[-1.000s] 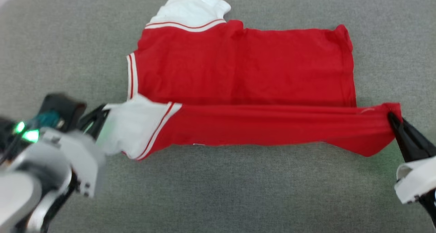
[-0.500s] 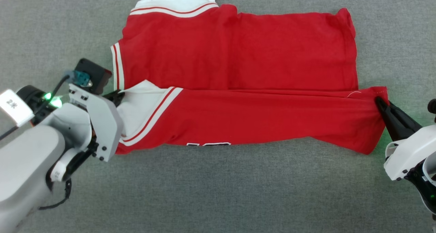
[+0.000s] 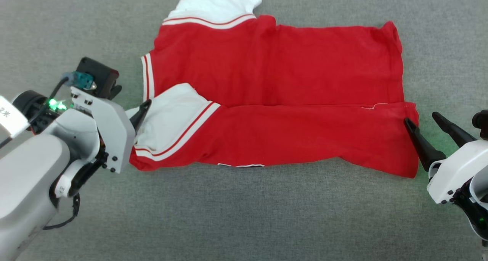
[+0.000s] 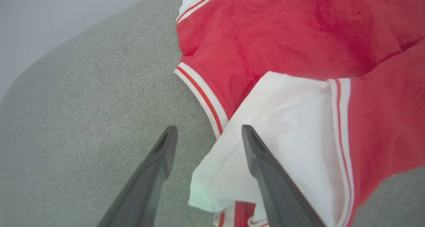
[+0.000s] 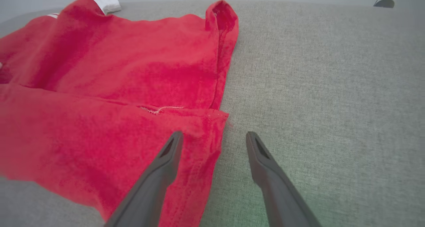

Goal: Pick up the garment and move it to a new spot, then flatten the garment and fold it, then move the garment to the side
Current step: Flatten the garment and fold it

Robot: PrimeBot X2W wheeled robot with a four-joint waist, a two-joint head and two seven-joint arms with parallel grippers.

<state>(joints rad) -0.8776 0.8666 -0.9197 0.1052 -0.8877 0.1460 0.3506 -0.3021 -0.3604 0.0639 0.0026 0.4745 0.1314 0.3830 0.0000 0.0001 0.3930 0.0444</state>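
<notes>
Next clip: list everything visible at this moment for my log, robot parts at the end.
garment: one, red with white sleeves and striped trim, lying mid-surface, near edge folded over itself.
lettering: one sliver, black outlined white, at the garment's near edge.
grey surface: one, grey fabric, under everything.
pale background: one, whitish, beyond the surface's rounded edge.
small object: one, grey, past the far edge; too small to identify.
left gripper: one, dark fingers, open at the white sleeve.
right gripper: one, dark fingers, open at the red hem corner.
</notes>
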